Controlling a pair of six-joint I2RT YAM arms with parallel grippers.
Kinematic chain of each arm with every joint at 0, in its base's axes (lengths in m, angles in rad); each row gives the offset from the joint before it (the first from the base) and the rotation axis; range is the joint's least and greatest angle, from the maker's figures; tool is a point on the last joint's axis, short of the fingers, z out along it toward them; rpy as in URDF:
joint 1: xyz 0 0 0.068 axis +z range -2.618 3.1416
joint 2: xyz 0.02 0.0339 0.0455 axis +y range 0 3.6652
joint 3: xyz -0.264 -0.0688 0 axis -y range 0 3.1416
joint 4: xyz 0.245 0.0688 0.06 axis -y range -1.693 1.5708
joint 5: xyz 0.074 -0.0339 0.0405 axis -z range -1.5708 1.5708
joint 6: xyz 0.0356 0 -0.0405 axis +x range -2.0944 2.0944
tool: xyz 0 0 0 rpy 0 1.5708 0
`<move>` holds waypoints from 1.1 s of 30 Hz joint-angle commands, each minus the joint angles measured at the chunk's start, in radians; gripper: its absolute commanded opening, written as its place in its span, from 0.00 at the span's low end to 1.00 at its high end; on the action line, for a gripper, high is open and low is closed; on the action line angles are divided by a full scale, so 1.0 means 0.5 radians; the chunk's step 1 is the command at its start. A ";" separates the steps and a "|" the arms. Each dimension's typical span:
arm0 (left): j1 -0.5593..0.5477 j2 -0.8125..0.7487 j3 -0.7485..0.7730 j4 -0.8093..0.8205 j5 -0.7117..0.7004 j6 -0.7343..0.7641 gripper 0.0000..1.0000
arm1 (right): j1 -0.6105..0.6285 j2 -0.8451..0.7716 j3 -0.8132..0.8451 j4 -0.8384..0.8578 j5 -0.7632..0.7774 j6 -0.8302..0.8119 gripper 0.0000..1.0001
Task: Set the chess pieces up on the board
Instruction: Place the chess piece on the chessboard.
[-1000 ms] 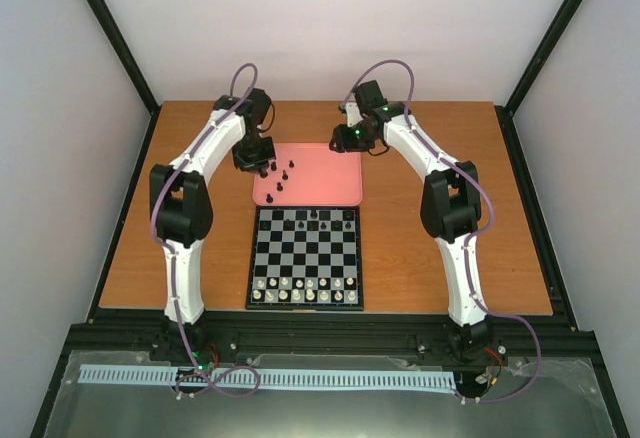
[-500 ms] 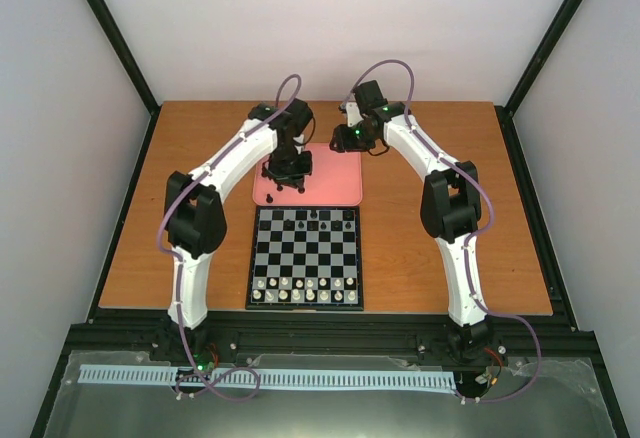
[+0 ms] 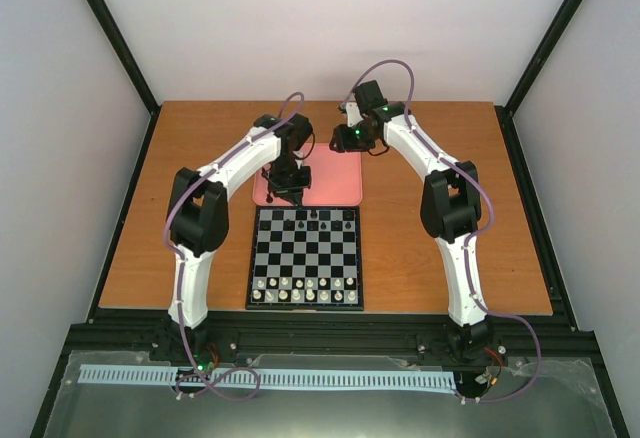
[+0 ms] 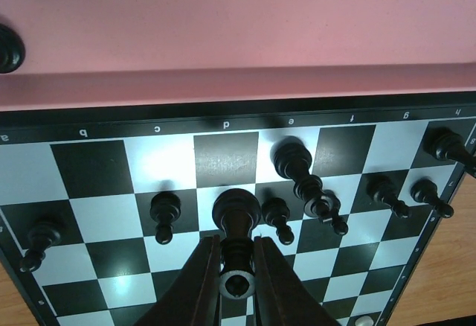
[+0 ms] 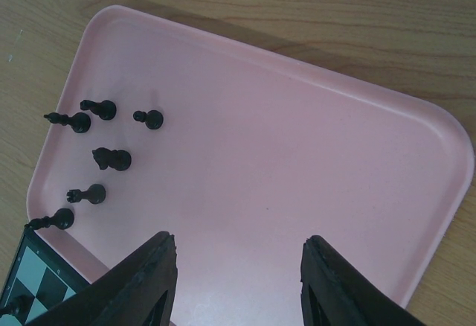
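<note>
Hovering over board (image 4: 85,166) | left fingers (image 4: 198,281) clamp black piece (image 4: 236,225) | right fingers (image 5: 141,281) spread

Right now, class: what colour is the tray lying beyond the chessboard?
The tray is plain pink, seen best in the right wrist view.

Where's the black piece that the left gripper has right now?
Left wrist view: the black piece is pinched in the left gripper over the board's d file, with a black pawn just beside it, near the pink tray.
</note>
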 commanded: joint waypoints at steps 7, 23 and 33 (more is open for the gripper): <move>-0.008 0.105 -0.030 0.016 0.096 0.018 0.01 | -0.018 0.046 0.053 0.004 0.006 -0.009 0.47; -0.008 0.214 0.042 0.024 0.103 0.013 0.01 | -0.019 0.038 0.038 0.010 -0.022 -0.006 0.46; -0.008 0.251 0.101 0.028 0.077 -0.002 0.01 | -0.021 0.038 0.036 0.013 -0.041 -0.005 0.47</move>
